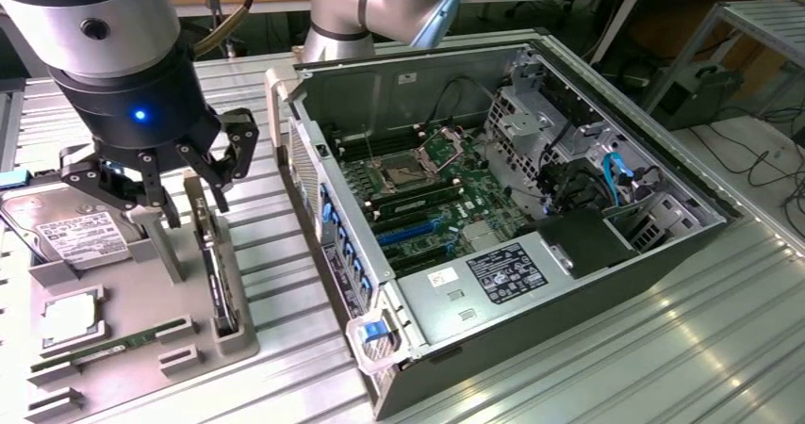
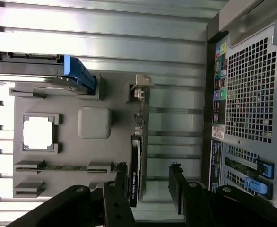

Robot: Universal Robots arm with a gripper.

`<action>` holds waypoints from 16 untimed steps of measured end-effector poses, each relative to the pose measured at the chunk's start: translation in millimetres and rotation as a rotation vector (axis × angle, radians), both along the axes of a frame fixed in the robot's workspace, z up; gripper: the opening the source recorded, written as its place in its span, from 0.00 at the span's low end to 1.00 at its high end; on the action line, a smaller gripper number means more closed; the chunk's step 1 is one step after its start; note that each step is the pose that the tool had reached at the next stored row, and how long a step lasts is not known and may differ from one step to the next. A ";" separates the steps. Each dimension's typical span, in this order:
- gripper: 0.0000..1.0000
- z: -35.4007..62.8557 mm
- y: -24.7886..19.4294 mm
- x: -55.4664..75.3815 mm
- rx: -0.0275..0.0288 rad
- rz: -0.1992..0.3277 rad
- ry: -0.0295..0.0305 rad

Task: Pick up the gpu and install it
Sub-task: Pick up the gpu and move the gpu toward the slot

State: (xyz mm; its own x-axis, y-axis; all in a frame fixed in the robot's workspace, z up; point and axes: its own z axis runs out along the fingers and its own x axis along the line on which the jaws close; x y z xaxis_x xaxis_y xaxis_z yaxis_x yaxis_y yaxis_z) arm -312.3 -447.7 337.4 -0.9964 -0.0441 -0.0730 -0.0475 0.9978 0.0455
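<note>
Arm pointing straight down, end effector (image 2: 149, 169) spread wide — just above the gpu (image 2: 135, 165), upright in gray tray (image 2: 72, 151)

On the desk (image 1: 654, 349), a holder tray (image 1: 139, 287) lies in the lower left of the exterior view, with the open computer case (image 1: 416, 89) just beside it across the centre and right. On the tray, the hard drive (image 1: 63, 231) lies at the frame's left edge. The processor (image 1: 70, 316) and memory stick (image 1: 120, 346) lie below it, and the gpu (image 1: 224, 292) stands on edge along the side nearest the case. The gripper (image 1: 170, 198) hangs in the upper left, over the gpu's far end.
</note>
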 end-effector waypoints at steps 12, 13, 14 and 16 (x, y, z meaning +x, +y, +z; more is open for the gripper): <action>0.48 -10.6 -3.3 3.1 -0.0002 0.004 0.0021; 0.48 -11.7 -3.3 3.5 0.0001 0.004 0.0025; 0.48 -12.8 -3.3 4.6 -0.0001 0.004 0.0063; 0.48 -15.1 -3.3 8.6 0.0000 0.004 0.0204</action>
